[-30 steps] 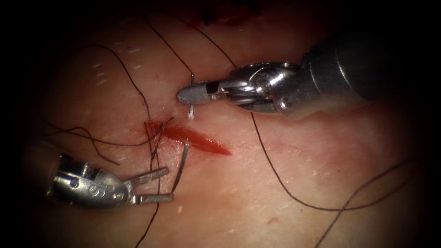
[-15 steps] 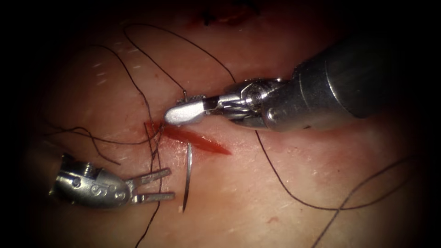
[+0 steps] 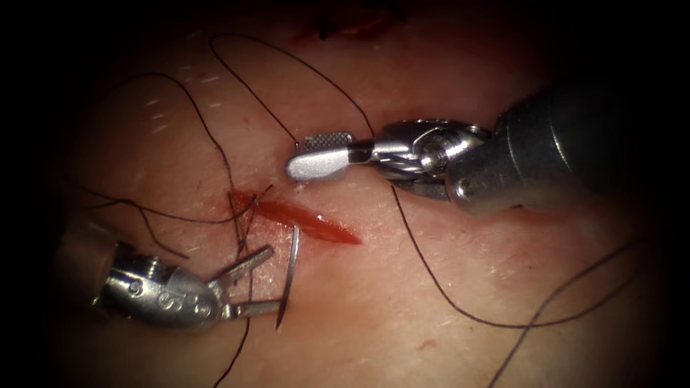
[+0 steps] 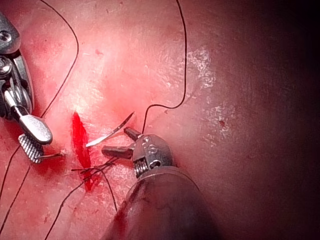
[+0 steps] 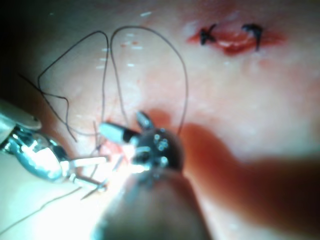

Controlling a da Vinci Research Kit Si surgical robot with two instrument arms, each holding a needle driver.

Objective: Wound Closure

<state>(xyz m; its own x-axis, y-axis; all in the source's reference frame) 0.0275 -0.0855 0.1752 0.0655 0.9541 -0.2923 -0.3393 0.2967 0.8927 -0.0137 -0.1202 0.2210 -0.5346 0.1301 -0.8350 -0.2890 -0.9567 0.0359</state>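
The pale pink slab of pork-belly tissue (image 3: 445, 345) is spread beneath everything, and the short red cut (image 3: 305, 219) in it is taken as the landmark. Up and to the right of the cut, the right arm's silver needle driver (image 3: 322, 152) is held above the surface, its jaws parted, nothing gripped between them; the ridged face of one jaw is turned up. Down and to the left of the cut, the left arm's silver needle driver (image 3: 259, 282) is laid low over the tissue, its jaws spread in a narrow V and nothing clasped. The thin curved steel needle (image 3: 287, 276) is seen just below the cut, its upper part at the cut's lower edge and its free tip just past the left tool's jaws; whether it is touched by them cannot be told. Long black thread (image 3: 431, 276) is looped above the cut and trailed off right of it. Short dark thread ends (image 3: 241, 215) are crossed at the cut's left end.
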